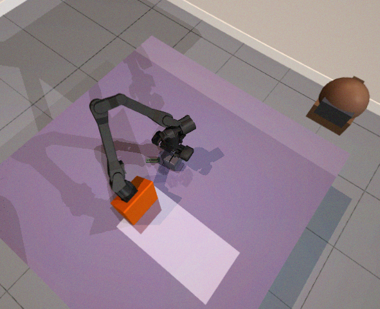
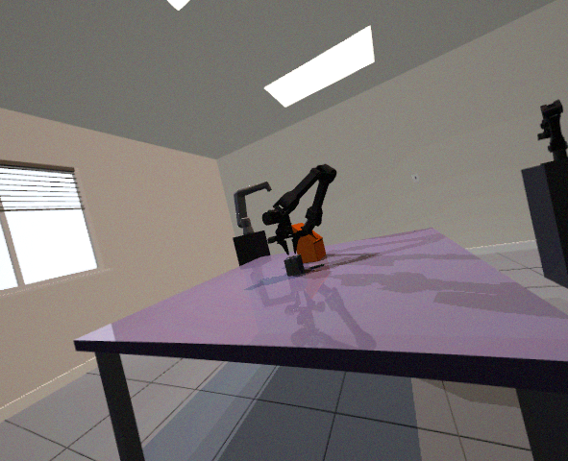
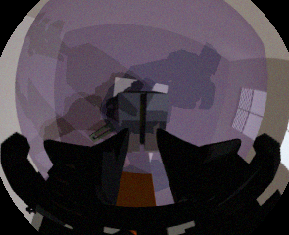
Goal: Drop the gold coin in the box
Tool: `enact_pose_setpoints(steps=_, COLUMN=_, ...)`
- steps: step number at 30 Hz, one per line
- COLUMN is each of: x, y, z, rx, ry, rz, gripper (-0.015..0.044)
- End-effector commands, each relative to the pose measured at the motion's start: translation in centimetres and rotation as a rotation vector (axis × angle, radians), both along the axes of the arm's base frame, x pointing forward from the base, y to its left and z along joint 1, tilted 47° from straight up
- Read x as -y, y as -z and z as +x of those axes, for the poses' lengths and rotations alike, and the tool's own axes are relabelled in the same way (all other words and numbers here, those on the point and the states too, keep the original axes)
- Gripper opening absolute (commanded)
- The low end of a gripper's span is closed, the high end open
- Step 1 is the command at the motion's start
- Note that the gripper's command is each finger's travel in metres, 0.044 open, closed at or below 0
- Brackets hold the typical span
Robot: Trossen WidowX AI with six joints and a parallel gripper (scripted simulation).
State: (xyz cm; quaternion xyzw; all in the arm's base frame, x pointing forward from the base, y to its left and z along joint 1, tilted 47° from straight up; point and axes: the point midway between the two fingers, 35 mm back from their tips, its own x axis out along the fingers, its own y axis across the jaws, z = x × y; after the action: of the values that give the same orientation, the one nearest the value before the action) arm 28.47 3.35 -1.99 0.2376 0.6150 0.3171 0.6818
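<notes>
The grey box stands on the table with its slot running up the wrist view. My gripper is open, pointing down just above the box, its fingertips on either side of the slot line. No coin shows between the fingers. A faint dull olive tint shows in the slot; I cannot tell whether it is the coin. The dark-green holder lies beside the box, and no coin stands in it.
An orange block stands at the arm's base. A pale rectangle lies on the purple table beside it. Other arms stand on dark pedestals beyond the table.
</notes>
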Motion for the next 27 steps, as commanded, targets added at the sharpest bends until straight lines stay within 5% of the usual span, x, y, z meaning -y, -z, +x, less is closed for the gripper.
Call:
enact_pose_setpoints(steps=1, x=0.0, y=0.0, z=0.0, rx=0.0, ry=-0.001, rz=0.0, gripper=0.0161)
enact_pose_setpoints(steps=4, x=0.0, y=0.0, z=0.0, rx=0.0, ry=-0.001, rz=0.0, gripper=0.0161)
enact_pose_setpoints(steps=15, x=3.7, y=-3.7, z=-0.4, rx=-0.002, ry=0.001, rz=0.005, gripper=0.044)
enact_pose_setpoints(steps=27, x=3.9, y=-3.9, z=-0.5, rx=-0.002, ry=0.001, rz=0.005, gripper=0.044)
